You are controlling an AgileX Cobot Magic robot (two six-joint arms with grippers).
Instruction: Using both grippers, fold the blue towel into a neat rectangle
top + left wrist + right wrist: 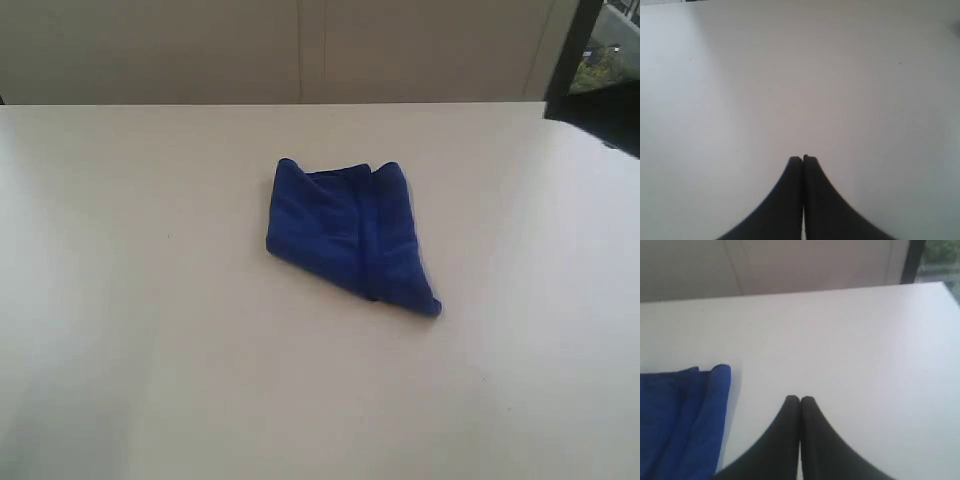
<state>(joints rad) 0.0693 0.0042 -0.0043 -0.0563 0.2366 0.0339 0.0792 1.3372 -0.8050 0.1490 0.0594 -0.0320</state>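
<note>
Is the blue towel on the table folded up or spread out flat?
Folded. The blue towel lies in overlapped layers with a ridge down it, tapering to a point, not a neat rectangle.

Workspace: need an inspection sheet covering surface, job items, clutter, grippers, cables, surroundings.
Surface: white table, a few faint specks.
Job's things: towel mid-table, roughly folded into a lopsided shape with one pointed corner, not a neat rectangle.
Clutter: nothing seen.
Grippers: left gripper shut, empty, over bare table. Right gripper shut, empty, tips beside the towel and apart from it. Only the right one shows in the exterior view.
Cables: nothing seen.
Surroundings: beige wall behind the table; dark window frame at far right with greenery outside.
</note>
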